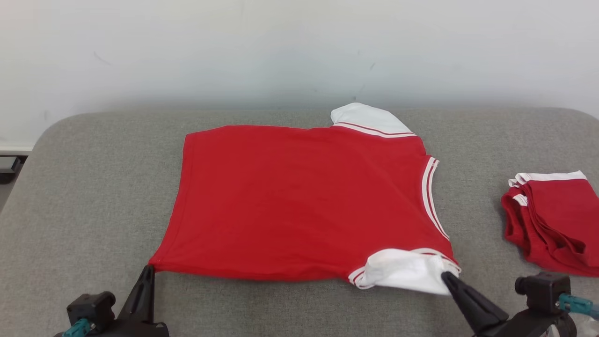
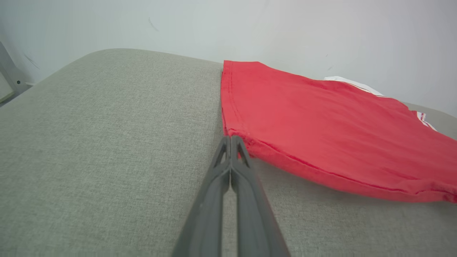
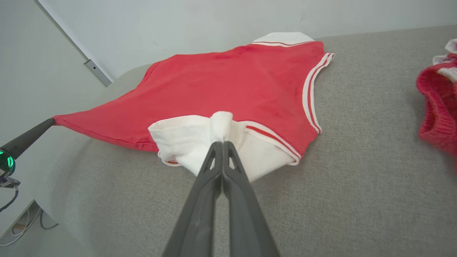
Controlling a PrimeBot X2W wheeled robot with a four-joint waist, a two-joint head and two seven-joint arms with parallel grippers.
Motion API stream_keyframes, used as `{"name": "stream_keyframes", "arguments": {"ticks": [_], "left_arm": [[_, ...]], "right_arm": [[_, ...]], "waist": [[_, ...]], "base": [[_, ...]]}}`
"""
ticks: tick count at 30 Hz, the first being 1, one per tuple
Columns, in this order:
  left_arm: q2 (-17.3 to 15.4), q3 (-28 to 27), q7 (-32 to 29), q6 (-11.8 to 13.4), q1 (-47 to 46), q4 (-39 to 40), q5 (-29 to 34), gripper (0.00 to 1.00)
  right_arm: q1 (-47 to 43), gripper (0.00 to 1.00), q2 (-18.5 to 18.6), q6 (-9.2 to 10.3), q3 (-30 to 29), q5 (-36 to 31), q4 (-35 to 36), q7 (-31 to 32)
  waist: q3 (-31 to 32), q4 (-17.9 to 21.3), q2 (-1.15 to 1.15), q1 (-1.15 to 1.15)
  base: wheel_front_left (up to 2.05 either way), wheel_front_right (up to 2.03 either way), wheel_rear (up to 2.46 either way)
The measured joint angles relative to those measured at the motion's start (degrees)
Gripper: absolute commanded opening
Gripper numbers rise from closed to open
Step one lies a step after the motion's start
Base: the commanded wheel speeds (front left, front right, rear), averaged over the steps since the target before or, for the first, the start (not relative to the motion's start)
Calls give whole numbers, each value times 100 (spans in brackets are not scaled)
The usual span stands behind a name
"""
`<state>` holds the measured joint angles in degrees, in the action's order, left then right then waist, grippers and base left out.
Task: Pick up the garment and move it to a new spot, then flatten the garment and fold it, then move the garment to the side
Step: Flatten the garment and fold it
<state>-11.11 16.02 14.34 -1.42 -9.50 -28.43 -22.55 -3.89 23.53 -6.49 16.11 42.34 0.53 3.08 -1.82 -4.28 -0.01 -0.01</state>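
Observation:
A red T-shirt (image 1: 299,201) with white sleeves and striped trim lies spread on the grey padded table (image 1: 84,196), hem to the left, neckline to the right. My left gripper (image 1: 149,269) is shut on the near hem corner, and the left wrist view has the red fabric (image 2: 321,121) pinched at its tips (image 2: 230,137). My right gripper (image 1: 445,276) is shut on the near white sleeve (image 1: 402,269); the sleeve cloth (image 3: 192,134) bunches up around the closed tips (image 3: 221,143). The far white sleeve (image 1: 365,117) lies flat at the back.
A pile of folded red and white garments (image 1: 550,220) sits at the table's right edge, also visible as red cloth (image 3: 437,107) in the right wrist view. A pale wall (image 1: 299,47) runs behind the table. My left arm's finger (image 3: 28,134) shows at far left.

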Motion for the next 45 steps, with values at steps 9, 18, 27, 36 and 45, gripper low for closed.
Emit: {"name": "stream_keyframes", "arguments": {"ticks": [9,18,27,36,45], "left_arm": [[-104,-44,0,65,343,260,2,0],[-155,-47,0,108,566,326,18,0],[-171,-70,0,177,568,307,24,0],[-158,-11,0,199,576,256,41,100],[-160,-159,0,304,606,382,42,100]], "right_arm": [[-581,0,153,103,48,212,343,377],[-715,0,189,253,47,409,343,731],[-874,0,232,354,89,581,269,1068],[-856,100,226,423,167,593,254,1244],[-844,100,219,447,75,658,355,1273]], "waist": [[-51,22,0,0],[-177,44,1,1],[-313,-22,1,1],[-376,-29,1,1],[-334,-60,1,1]], "base": [[0,0,0],[0,0,0],[0,0,0],[0,0,0],[0,0,0]]}}
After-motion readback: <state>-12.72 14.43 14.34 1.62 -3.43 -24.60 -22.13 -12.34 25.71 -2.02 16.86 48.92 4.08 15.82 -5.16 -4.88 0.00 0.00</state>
